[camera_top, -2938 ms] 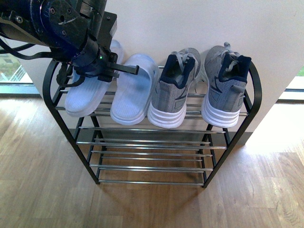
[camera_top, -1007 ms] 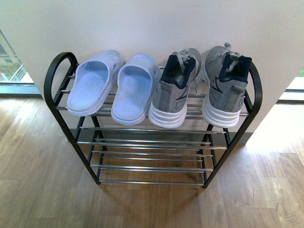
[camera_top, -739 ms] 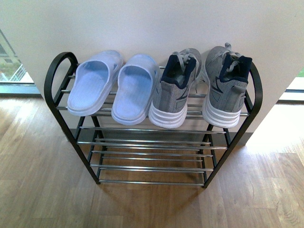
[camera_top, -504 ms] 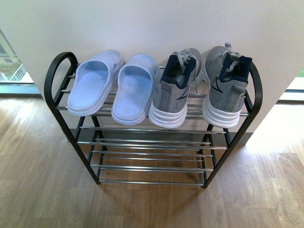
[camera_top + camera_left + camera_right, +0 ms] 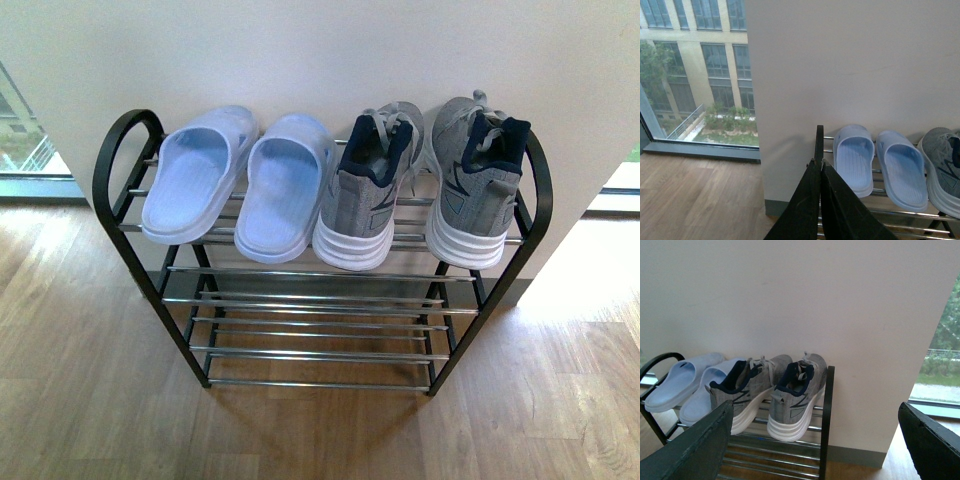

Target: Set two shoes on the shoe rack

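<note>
Gone from the front view since a few seconds back — the dark left arm that hung over the two pale blue slide sandals (image 5: 235, 180) at the left end of the top shelf; nothing else shifted in the last second. Both grey mesh sneakers with thick white soles and navy linings, one (image 5: 368, 190) beside the sandals and the other (image 5: 474, 182) at the right end, sitting side by side, heels outward and toes to the wall, on the top tier of the black-framed shoe rack with chrome bar shelves (image 5: 315, 298). Lower tiers bare. Seen from the left wrist: left gripper (image 5: 819, 165) clenched, its dark fingers pressed together on nothing, held well clear of the rack's left end. Seen from the right wrist: right gripper (image 5: 820, 440) spread wide and empty, one finger at each lower corner, well back from the sneakers. Judged from this — placement done, both arms pulled away, nothing left but to rest.
</note>
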